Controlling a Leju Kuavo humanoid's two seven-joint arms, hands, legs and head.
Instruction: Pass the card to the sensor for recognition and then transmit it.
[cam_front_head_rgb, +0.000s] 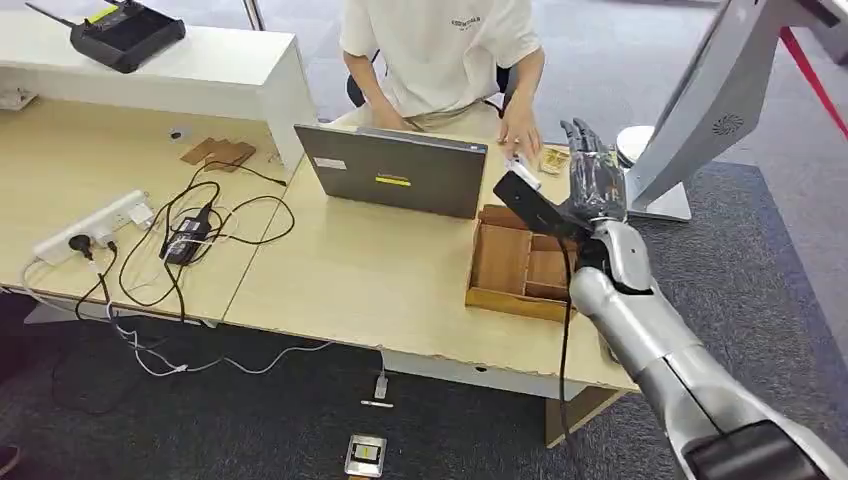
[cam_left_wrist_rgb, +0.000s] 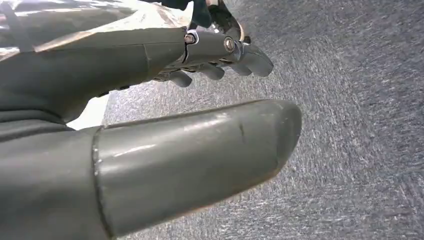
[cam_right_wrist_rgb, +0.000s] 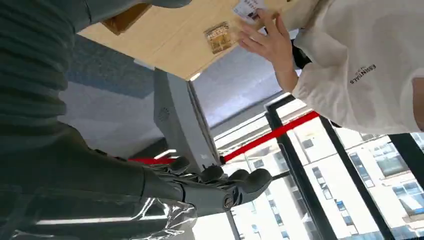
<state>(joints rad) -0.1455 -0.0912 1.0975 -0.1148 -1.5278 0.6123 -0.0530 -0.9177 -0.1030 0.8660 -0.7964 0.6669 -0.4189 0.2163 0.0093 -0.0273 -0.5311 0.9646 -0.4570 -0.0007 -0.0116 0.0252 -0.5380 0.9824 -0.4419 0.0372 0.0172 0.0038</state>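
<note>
Spanning grey carpet (cam_front_head_rgb: 760, 250), wooden desk (cam_front_head_rgb: 380, 280); right hand (cam_front_head_rgb: 597, 185) empty, fingers spread.

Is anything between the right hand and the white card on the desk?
Yes. A person's hand rests on the white card on the light wooden desk, partly covering it. The right hand hovers beside it, fingers apart, holding nothing.

An office — desk (cam_front_head_rgb: 330, 270), laptop (cam_front_head_rgb: 395, 170), power strip (cam_front_head_rgb: 95, 225), grey carpet (cam_front_head_rgb: 740, 260)
</note>
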